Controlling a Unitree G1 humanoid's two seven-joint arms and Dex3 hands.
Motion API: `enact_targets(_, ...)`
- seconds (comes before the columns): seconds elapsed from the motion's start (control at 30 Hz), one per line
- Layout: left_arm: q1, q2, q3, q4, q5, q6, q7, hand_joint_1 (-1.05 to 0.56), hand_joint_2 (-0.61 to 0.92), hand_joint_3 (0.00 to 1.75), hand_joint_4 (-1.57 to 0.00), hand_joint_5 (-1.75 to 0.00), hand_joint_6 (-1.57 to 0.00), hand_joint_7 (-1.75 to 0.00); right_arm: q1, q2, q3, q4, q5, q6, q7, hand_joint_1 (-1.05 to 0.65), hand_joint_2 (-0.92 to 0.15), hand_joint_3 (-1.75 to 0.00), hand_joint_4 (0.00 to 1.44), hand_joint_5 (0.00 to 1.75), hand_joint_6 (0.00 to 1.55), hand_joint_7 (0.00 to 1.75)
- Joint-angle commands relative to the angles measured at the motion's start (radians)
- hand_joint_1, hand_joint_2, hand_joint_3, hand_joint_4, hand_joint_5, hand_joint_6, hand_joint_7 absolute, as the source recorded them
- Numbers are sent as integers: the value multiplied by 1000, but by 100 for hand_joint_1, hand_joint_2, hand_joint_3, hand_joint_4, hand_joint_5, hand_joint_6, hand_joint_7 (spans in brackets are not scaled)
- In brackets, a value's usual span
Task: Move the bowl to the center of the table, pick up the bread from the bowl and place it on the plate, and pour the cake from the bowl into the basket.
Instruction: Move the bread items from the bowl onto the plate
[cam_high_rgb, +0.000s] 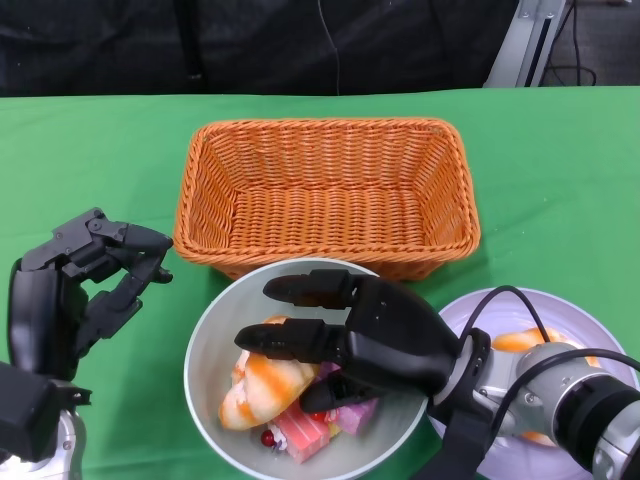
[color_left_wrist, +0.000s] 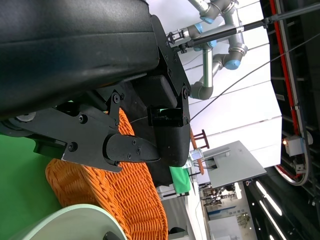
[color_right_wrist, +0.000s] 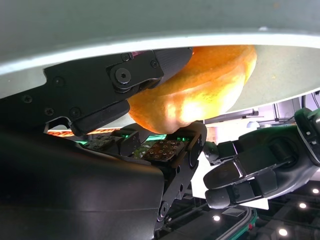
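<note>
Diagonally, bread (cam_high_rgb: 268, 388) in bowl (cam_high_rgb: 205, 345); right hand (cam_high_rgb: 350, 335) open around it.

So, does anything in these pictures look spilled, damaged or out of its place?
Nothing stands out. The basket stands upright on the green table, the bowl is level with the bread and the cake inside, and the right hand reaches into it.

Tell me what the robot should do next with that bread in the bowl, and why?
Probably grip and lift it. The right hand is inside the bowl with its fingers around the bread, and the right wrist view shows the bread between them, still open. So a grip and then a small lift straight up seem best, then across to the plate, which already holds one bread. The left hand holds nothing.
</note>
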Motion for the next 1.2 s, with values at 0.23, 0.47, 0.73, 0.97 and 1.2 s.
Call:
enact_targets(0.23,-13,19,11,14,-11,-36,0,-24,92,28,-84,-127,-95,-90,-20,20,11,48,6,17,9,-71,-91,-1,88,3,70,1)
enact_targets(0.47,-19,15,10,26,-26,-46,-11,-25,92,27,-84,-127,-95,-90,-32,27,15,67,17,-16,44,-50,-92,-1,95,5,75,2)
enact_targets(0.73,-24,16,8,33,-17,-59,1,-25,92,28,-85,-127,-96,-89,-25,45,3,76,51,-61,41,-30,-92,-5,119,16,89,5)
enact_targets(0.97,-27,18,9,38,-6,-72,7,-22,92,31,-83,-132,-94,-93,-15,55,-32,91,117,-118,101,-24,-92,-1,100,75,96,1)
enact_targets(1.2,-27,19,8,39,-6,-70,3,-24,92,30,-83,-132,-93,-95,-17,64,-46,94,138,-107,123,-18,-92,-14,79,139,112,7)
